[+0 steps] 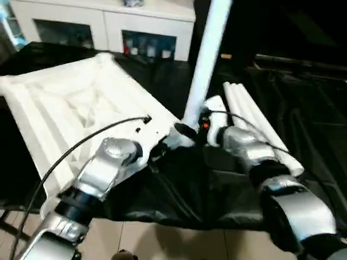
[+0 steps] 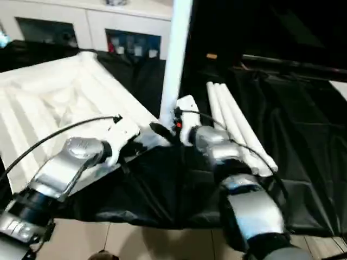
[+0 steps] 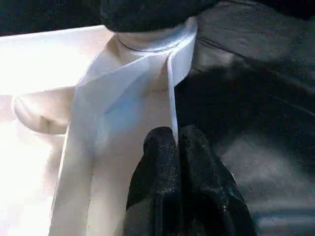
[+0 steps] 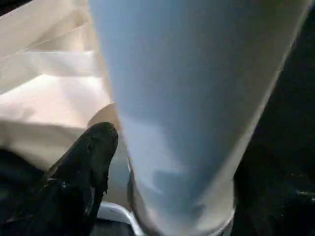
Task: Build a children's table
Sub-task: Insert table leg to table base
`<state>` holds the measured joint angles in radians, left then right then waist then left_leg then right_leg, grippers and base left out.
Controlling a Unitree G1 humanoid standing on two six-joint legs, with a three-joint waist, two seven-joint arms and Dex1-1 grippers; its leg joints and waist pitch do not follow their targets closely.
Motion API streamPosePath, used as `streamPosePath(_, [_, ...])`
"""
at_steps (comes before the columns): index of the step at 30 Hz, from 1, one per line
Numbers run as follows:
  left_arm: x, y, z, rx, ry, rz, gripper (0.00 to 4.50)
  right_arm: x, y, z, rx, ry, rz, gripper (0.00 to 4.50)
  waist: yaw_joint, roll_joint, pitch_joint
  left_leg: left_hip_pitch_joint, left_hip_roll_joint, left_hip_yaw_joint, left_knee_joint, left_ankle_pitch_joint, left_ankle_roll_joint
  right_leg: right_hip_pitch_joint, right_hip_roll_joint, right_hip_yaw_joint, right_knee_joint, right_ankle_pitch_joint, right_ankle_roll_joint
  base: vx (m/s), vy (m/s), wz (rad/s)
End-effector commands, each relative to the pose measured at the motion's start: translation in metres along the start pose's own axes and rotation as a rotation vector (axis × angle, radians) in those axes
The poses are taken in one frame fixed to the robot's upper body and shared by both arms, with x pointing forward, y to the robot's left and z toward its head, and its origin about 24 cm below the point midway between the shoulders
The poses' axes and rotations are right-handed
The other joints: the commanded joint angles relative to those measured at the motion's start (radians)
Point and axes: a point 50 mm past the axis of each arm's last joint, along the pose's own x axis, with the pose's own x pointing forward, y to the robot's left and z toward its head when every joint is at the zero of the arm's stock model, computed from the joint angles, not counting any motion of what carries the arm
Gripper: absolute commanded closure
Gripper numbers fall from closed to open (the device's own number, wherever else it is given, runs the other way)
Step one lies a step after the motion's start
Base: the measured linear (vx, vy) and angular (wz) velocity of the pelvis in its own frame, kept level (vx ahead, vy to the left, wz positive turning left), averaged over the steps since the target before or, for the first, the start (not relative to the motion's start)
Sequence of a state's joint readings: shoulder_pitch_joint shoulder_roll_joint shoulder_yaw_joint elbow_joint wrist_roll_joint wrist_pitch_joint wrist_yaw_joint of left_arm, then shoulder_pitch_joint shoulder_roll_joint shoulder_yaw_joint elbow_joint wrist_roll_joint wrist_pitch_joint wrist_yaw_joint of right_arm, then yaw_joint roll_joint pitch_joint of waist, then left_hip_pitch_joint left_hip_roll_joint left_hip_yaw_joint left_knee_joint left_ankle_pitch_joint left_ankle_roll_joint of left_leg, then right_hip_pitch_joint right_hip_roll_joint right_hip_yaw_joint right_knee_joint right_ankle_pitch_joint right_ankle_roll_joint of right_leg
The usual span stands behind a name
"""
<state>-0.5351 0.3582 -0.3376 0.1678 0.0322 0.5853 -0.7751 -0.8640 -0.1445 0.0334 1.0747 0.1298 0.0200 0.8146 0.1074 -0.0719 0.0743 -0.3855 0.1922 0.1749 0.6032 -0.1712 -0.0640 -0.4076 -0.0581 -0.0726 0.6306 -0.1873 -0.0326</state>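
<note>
From my head view, the tabletop (image 1: 70, 108) lies ribbed side up at the black-draped work table's (image 1: 309, 124) left end, one leg (image 1: 209, 54) upright at its near right corner socket and three legs (image 1: 260, 122) lying loose at right, so most remains. My left wrist shows my left gripper (image 3: 176, 147) pinched on a rib beside that socket (image 3: 152, 39). My right wrist shows one finger (image 4: 93, 147) of my right gripper (image 1: 203, 127) beside the leg; its grip I cannot tell.

Readable text: none anywhere.
Tabletop (image 1: 81, 103): plain white, no label or brand.
Legs (image 1: 255, 119): plain white, unmarked.
Cabinet (image 1: 103, 21): items behind the glass too blurred to read.
</note>
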Motion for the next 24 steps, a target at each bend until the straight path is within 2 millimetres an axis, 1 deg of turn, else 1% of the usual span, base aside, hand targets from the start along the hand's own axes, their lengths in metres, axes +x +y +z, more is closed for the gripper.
streamPosePath(1, [0.0,-0.013,0.029,0.121,-0.131,-0.095,4.5,-0.004,0.001,-0.002,-0.033,0.026,0.055,0.66,-0.005,0.029,-0.084,0.027,0.048,-0.011,-0.069,-0.157,0.011,0.059,-0.09,0.055,-0.062,-0.057,-0.245,0.0,0.0,0.0])
streamPosePath(2, [-0.001,-0.016,0.027,0.147,-0.132,-0.128,4.5,-0.008,0.001,-0.004,-0.043,0.036,0.09,0.66,-0.004,0.034,-0.083,0.027,0.048,-0.013,-0.07,-0.166,0.008,0.059,-0.09,0.055,-0.063,-0.067,-0.242,0.0,0.0,0.0])
streamPosePath(3, [-0.003,-0.019,0.023,0.168,-0.126,-0.167,4.5,-0.012,0.002,-0.006,-0.057,0.05,0.134,0.66,-0.003,0.031,-0.083,0.026,0.048,-0.013,-0.07,-0.175,0.007,0.06,-0.089,0.055,-0.065,-0.075,-0.236,0.0,0.0,0.0])
streamPosePath(4, [-0.003,-0.02,0.021,0.183,-0.125,-0.184,4.5,-0.015,0.003,-0.007,-0.063,0.06,0.161,0.66,-0.002,0.034,-0.084,0.027,0.048,-0.014,-0.07,-0.176,0.008,0.061,-0.089,0.055,-0.064,-0.073,-0.235,0.0,0.0,0.0])
streamPosePath(6, [-0.005,-0.021,0.017,0.205,-0.117,-0.213,4.5,-0.021,0.005,-0.01,-0.077,0.083,0.22,0.66,-0.002,0.033,-0.085,0.027,0.049,-0.013,-0.07,-0.168,0.008,0.059,-0.088,0.055,-0.062,-0.058,-0.237,0.0,0.0,0.0])
streamPosePath(7, [-0.005,-0.021,0.017,0.205,-0.117,-0.213,4.5,-0.021,0.005,-0.01,-0.077,0.083,0.22,0.66,-0.001,0.035,-0.084,0.027,0.048,-0.014,-0.07,-0.169,0.009,0.06,-0.088,0.054,-0.063,-0.06,-0.238,0.0,0.0,0.0])
streamPosePath(8, [-0.006,-0.022,0.014,0.225,-0.114,-0.241,4.5,-0.027,0.006,-0.013,-0.095,0.105,0.281,0.66,-0.001,0.033,-0.086,0.026,0.048,-0.013,-0.069,-0.166,0.008,0.061,-0.088,0.055,-0.06,-0.056,-0.241,0.0,0.0,0.0])
streamPosePath(9, [-0.006,-0.022,0.014,0.227,-0.114,-0.243,4.5,-0.028,0.007,-0.013,-0.097,0.107,0.286,0.66,0.002,0.033,-0.084,0.026,0.047,-0.013,-0.069,-0.166,0.012,0.062,-0.087,0.054,-0.064,-0.061,-0.233,0.0,0.0,0.0])
streamPosePath(10, [-0.006,-0.023,0.012,0.232,-0.106,-0.254,4.5,-0.031,0.007,-0.015,-0.107,0.122,0.316,0.66,0.0,0.034,-0.085,0.025,0.048,-0.013,-0.069,-0.169,0.011,0.061,-0.088,0.055,-0.062,-0.065,-0.238,0.0,0.0,0.0])
streamPosePath(11, [-0.006,-0.023,0.011,0.235,-0.105,-0.259,4.5,-0.032,0.007,-0.015,-0.109,0.125,0.323,0.66,0.001,0.034,-0.085,0.026,0.048,-0.013,-0.069,-0.169,0.011,0.061,-0.088,0.055,-0.063,-0.066,-0.237,0.0,0.0,0.0])
streamPosePath(13, [-0.009,-0.026,0.004,0.265,-0.085,-0.31,4.5,-0.043,0.009,-0.018,-0.132,0.158,0.398,0.66,0.002,0.032,-0.083,0.024,0.047,-0.013,-0.069,-0.174,0.017,0.063,-0.088,0.055,-0.066,-0.079,-0.232,0.0,0.0,0.0])
streamPosePath(16, [-0.011,-0.026,0.0,0.279,-0.071,-0.339,4.5,-0.047,0.01,-0.019,-0.141,0.173,0.429,0.66,0.002,0.033,-0.083,0.025,0.048,-0.013,-0.069,-0.178,0.018,0.06,-0.088,0.055,-0.067,-0.094,-0.232,0.0,0.0,0.0])
streamPosePath(17, [-0.012,-0.026,-0.001,0.281,-0.069,-0.347,4.5,-0.048,0.01,-0.019,-0.141,0.175,0.432,0.82,0.002,0.032,-0.083,0.026,0.048,-0.013,-0.069,-0.184,0.017,0.059,-0.088,0.055,-0.068,-0.108,-0.231,0.0,0.0,0.0])
streamPosePath(19, [-0.014,-0.025,-0.004,0.29,-0.058,-0.361,4.5,-0.049,0.011,-0.02,-0.144,0.188,0.444,0.82,0.001,0.031,-0.082,0.026,0.049,-0.014,-0.071,-0.192,0.01,0.059,-0.088,0.055,-0.07,-0.135,-0.226,0.0,0.0,0.0])
streamPosePath(21, [-0.015,-0.025,-0.006,0.295,-0.054,-0.364,4.5,-0.049,0.012,-0.021,-0.148,0.194,0.445,1.16,0.001,0.032,-0.082,0.028,0.048,-0.014,-0.07,-0.196,0.007,0.058,-0.089,0.055,-0.071,-0.144,-0.226,0.0,0.0,0.0])
streamPosePath(23, [-0.015,-0.025,-0.007,0.297,-0.05,-0.364,4.5,-0.049,0.012,-0.022,-0.147,0.197,0.446,1.22,0.001,0.032,-0.082,0.027,0.049,-0.014,-0.071,-0.194,0.005,0.057,-0.089,0.055,-0.071,-0.143,-0.226,0.0,0.0,0.0])
streamPosePath(24, [-0.015,-0.024,-0.008,0.296,-0.044,-0.358,4.5,-0.048,0.014,-0.024,-0.142,0.199,0.448,1.26,0.001,0.03,-0.082,0.028,0.049,-0.014,-0.07,-0.19,0.005,0.057,-0.088,0.055,-0.07,-0.142,-0.224,0.0,0.0,0.0])
